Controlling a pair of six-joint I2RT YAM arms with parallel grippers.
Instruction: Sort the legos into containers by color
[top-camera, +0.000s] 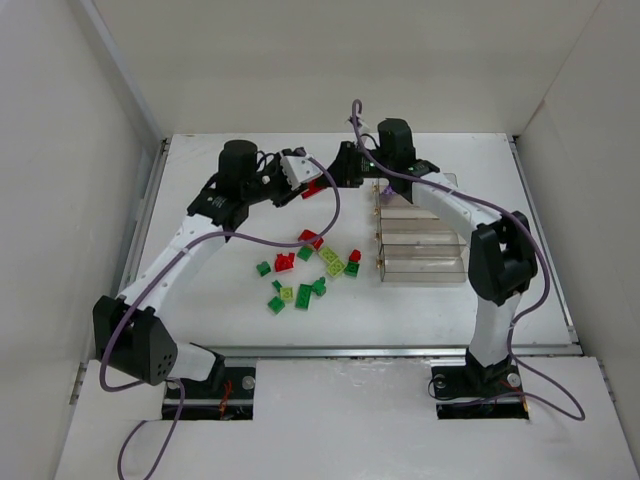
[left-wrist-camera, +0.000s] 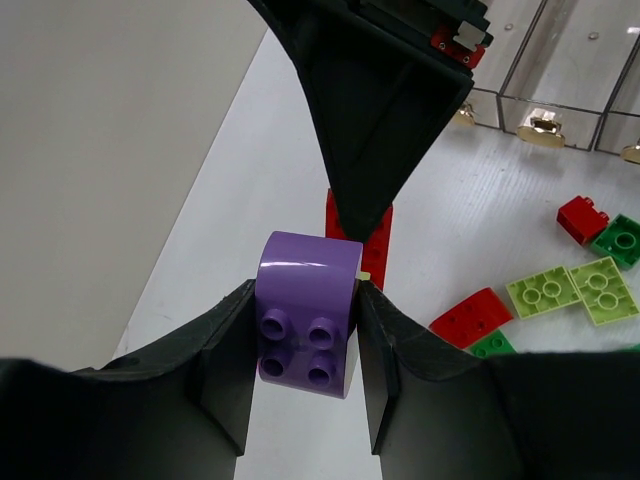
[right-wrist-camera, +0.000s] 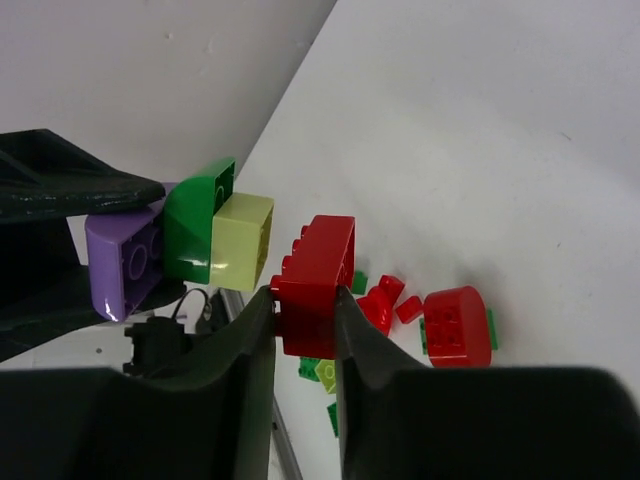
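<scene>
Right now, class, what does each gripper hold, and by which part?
The left gripper clamps the purple brick by its opposite sides; the right gripper pinches the red brick by its sides near one end.

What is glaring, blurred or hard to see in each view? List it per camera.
Top external: even soft light, faint shadows; the clear plastic bins are hard to make out. Left wrist: a glare streak on the rounded purple brick clamped in the left gripper. Right wrist: the right gripper shows blurred near fingers, its red studded brick sharp.
</scene>
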